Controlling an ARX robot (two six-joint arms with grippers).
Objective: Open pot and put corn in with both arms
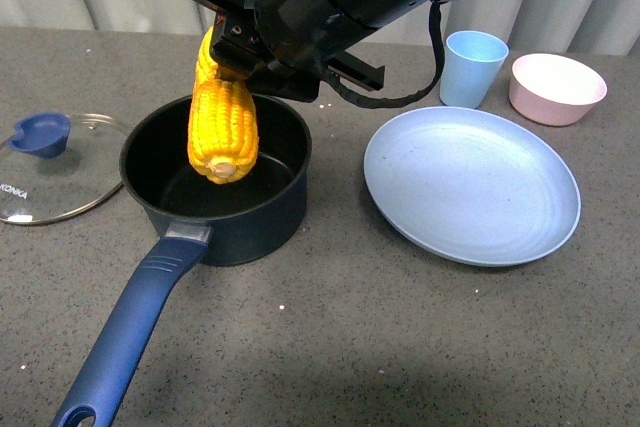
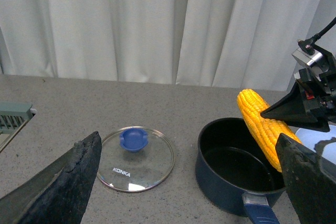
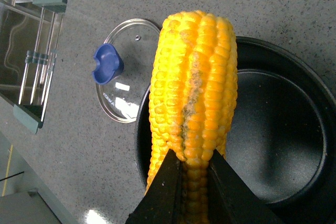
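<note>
The dark navy pot point(image 1: 275, 197) stands open on the grey table, its long blue handle point(image 1: 130, 332) pointing to the near edge. Its glass lid point(image 1: 55, 169) with a blue knob lies flat to the left of it. My right gripper point(image 1: 232, 59) is shut on the yellow corn point(image 1: 223, 132) and holds it at a slant, lower end just inside the pot's mouth. The right wrist view shows the corn point(image 3: 194, 93) between the jaws above the pot point(image 3: 294, 129). My left gripper point(image 2: 191, 182) is open and empty, with the lid point(image 2: 135, 158) and pot point(image 2: 231, 169) ahead of it.
A light blue plate point(image 1: 471, 183) lies right of the pot. A light blue cup point(image 1: 473, 68) and a pink bowl point(image 1: 556, 88) stand behind it. White curtains hang at the back. A metal rack point(image 3: 31, 61) stands beyond the lid.
</note>
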